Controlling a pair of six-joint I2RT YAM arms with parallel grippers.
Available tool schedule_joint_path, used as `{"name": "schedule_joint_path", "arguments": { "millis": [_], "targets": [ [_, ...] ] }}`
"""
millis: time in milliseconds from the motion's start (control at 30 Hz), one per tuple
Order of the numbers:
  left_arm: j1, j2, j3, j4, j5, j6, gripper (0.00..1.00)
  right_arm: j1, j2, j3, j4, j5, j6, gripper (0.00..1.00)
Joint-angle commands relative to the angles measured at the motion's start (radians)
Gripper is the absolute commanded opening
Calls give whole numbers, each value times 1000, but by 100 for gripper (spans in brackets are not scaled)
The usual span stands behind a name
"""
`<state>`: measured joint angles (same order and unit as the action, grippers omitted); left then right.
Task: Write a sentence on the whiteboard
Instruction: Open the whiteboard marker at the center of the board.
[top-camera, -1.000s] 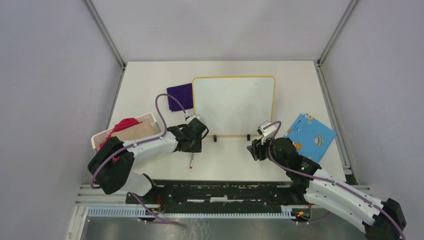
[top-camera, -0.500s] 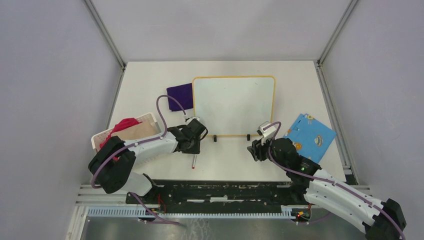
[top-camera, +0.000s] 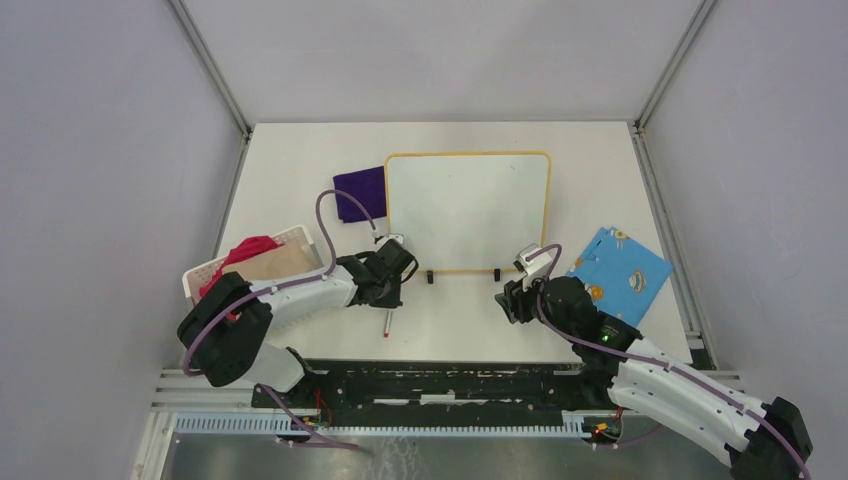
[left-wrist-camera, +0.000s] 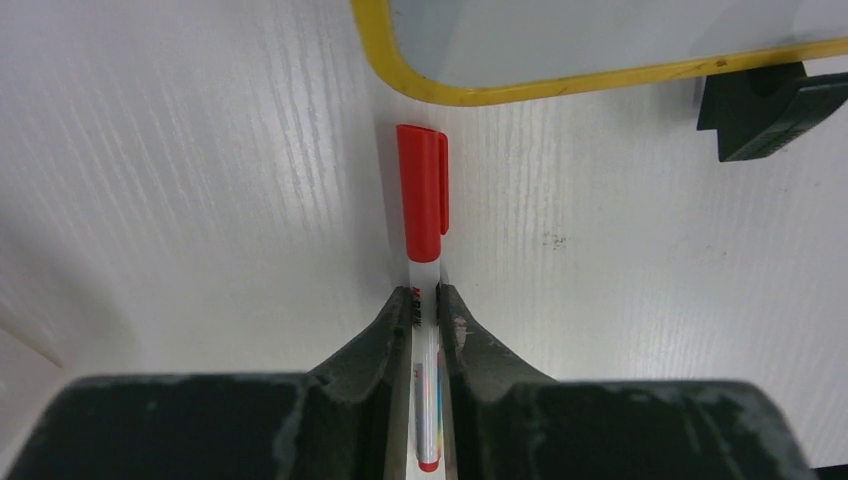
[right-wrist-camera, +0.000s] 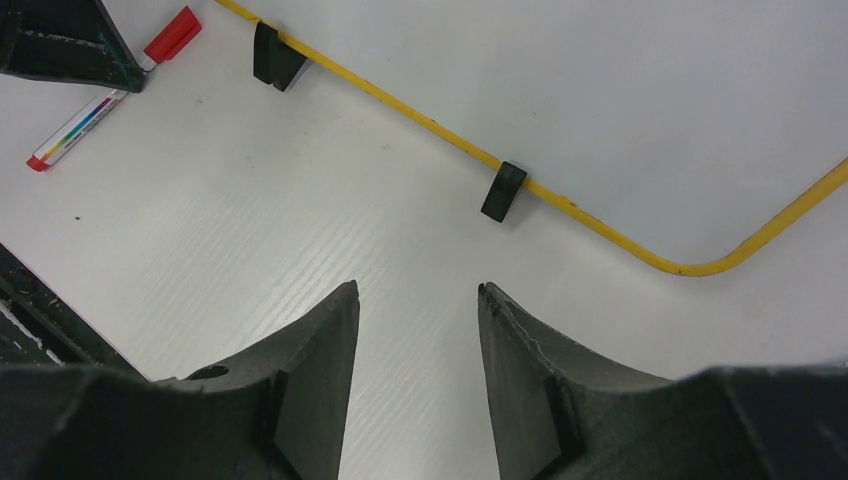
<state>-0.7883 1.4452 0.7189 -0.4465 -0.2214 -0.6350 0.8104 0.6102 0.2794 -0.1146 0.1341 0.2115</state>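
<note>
White table (top-camera: 450, 310) bears everything. We find the left pincer (left-wrist-camera: 427, 297) clamped along the marker (left-wrist-camera: 421, 190); the whiteboard (left-wrist-camera: 600, 40) lies just ahead.

White whiteboard (top-camera: 467, 210) framed in yellow, black feet (top-camera: 431, 277); marker (left-wrist-camera: 423, 240) with red cap and rainbow-striped barrel; purple cloth (top-camera: 358, 192); blue patterned card (top-camera: 620, 273); white table (top-camera: 300, 170).

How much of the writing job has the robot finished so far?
Almost nothing is done: the whiteboard is blank, with no writing on it. In hand: the left gripper is pinching the marker, which lies on the table with its red cap on. The right gripper is open and empty near the board's front edge. Left to do: lift the marker, take the cap off and write all the words.
</note>
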Motion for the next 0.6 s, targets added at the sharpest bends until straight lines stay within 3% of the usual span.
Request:
{"name": "schedule_joint_path", "arguments": {
  "millis": [0,200,333,433,567],
  "targets": [
    [-34,-9,-41,10,61,-27,17,1,-3,5,32,8,-8,53],
    [-145,-49,-17,-34,14,-119,3,1,-2,5,33,7,-7,53],
    [-210,-42,12,-45,-6,-164,2,1,-5,3,34,7,-7,53],
    [-228,-10,34,-41,-22,-169,3,1,-3,3,33,7,-7,53],
    [-235,34,46,-42,-23,-147,15,1,-14,4,22,10,-7,53]
  ]
}}
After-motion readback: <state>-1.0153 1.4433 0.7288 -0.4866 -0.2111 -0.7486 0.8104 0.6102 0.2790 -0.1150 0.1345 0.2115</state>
